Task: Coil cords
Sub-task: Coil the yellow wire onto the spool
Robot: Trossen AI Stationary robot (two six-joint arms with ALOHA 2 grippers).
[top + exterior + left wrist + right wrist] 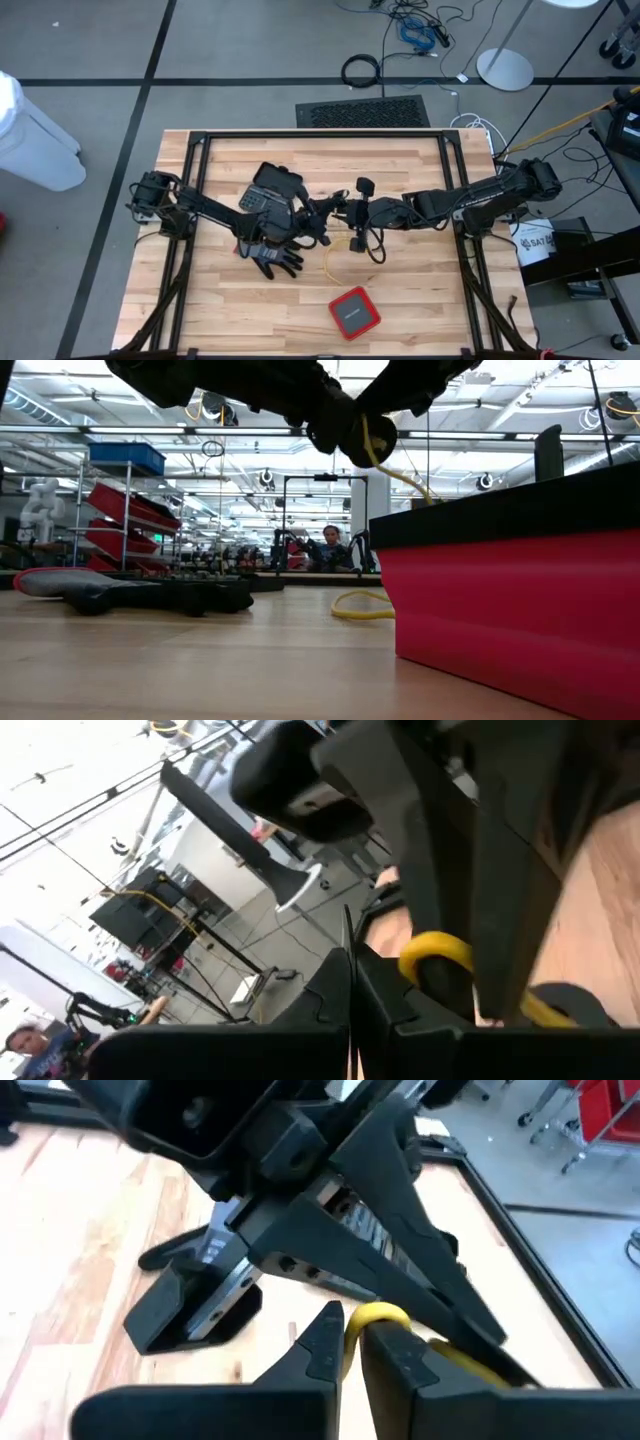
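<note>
A yellow cord [333,258] hangs from my two grippers, which meet tip to tip above the middle of the table. Its lower loop [362,605] lies on the wood. My right gripper [352,1335] comes in from the table's right, its fingers nearly together with the cord's bend at their tips. My left gripper [350,990] comes in from the left, shut, right beside that bend [435,948]. Whether the left gripper touches the cord I cannot tell. My right gripper has the yellow cord's bend [378,1316] at its fingertips, slanting down from the table's right. The cord arches over one fingertip [395,1342] and runs on behind it. The rest hangs slack below, with its loop on the table.
A dark glove [275,255] lies just below the left gripper, and a black device [275,185] sits behind it. A red box [354,312] stands near the table's near edge, and in the low view [520,610] it hides the table's right part. A black frame [320,135] runs round the table.
</note>
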